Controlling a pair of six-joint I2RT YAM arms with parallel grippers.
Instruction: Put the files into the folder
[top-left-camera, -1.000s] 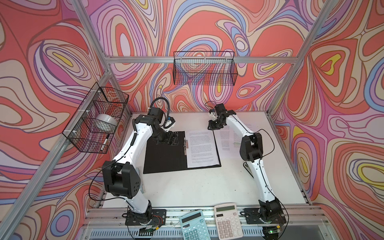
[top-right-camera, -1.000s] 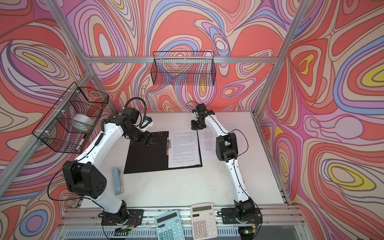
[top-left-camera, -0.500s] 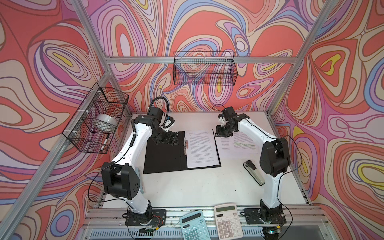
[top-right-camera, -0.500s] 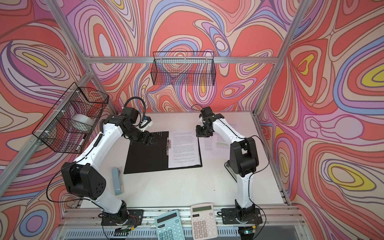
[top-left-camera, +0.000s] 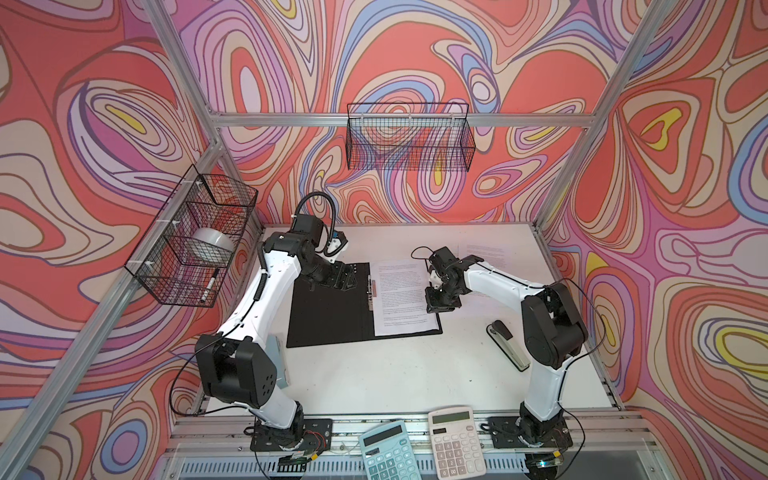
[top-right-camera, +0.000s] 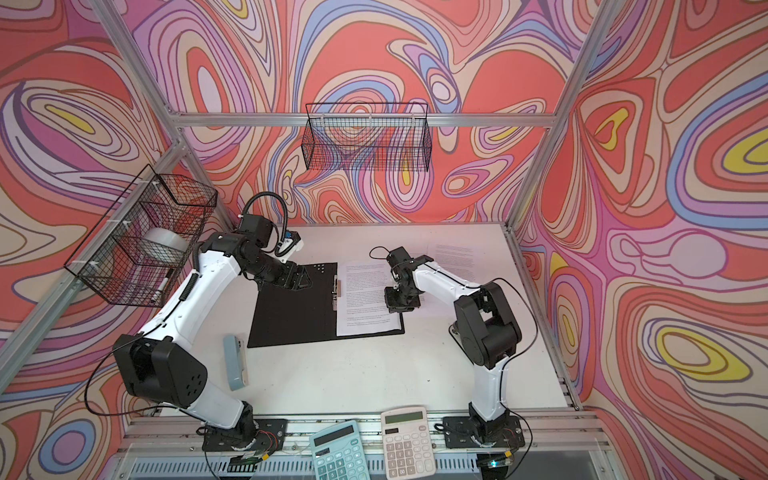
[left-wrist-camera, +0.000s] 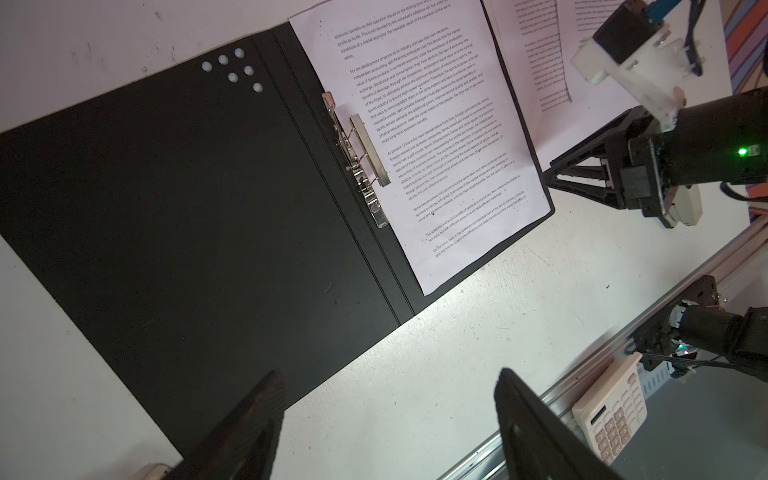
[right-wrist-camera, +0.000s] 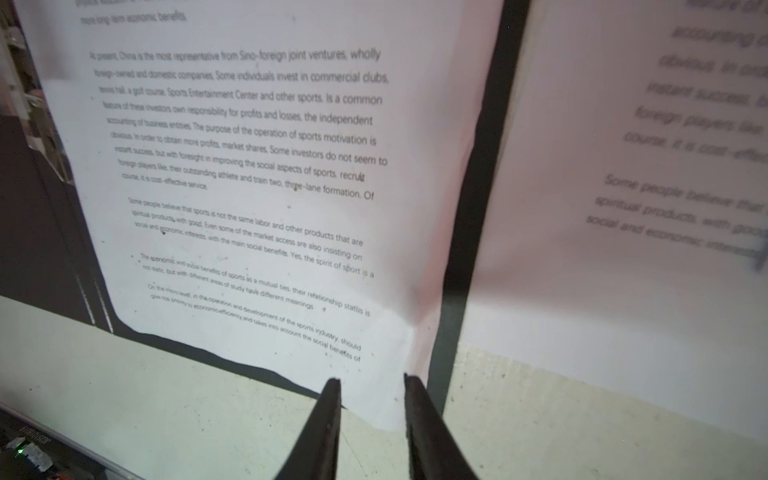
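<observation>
The folder (top-left-camera: 328, 316) lies open and flat on the white table (top-left-camera: 395, 374), black inside up, near the middle in both top views. Over the far part of its left cover hangs the left gripper (top-left-camera: 343, 277), jaws spread wide with nothing between them (in the left wrist view only cover and bare table show through the gap). Along the spine sits the metal clip (left-wrist-camera: 365, 162), at the left edge of a printed sheet (top-left-camera: 403, 299). This sheet, one of the files, lies on the folder's right half, its far edge sticking out past the cover. At the sheet's right edge, toward the near corner, the right gripper (top-left-camera: 441, 305) points down. Its jaws stand only narrowly apart, white paper showing in the gap in the right wrist view; whether the tips touch the paper I cannot tell. Just right of the folder, on the table, lie the loose sheets (top-left-camera: 484, 251), partly under the right arm. Nearer the front, a stapler (top-left-camera: 509, 345) lies apart from the folder.
</observation>
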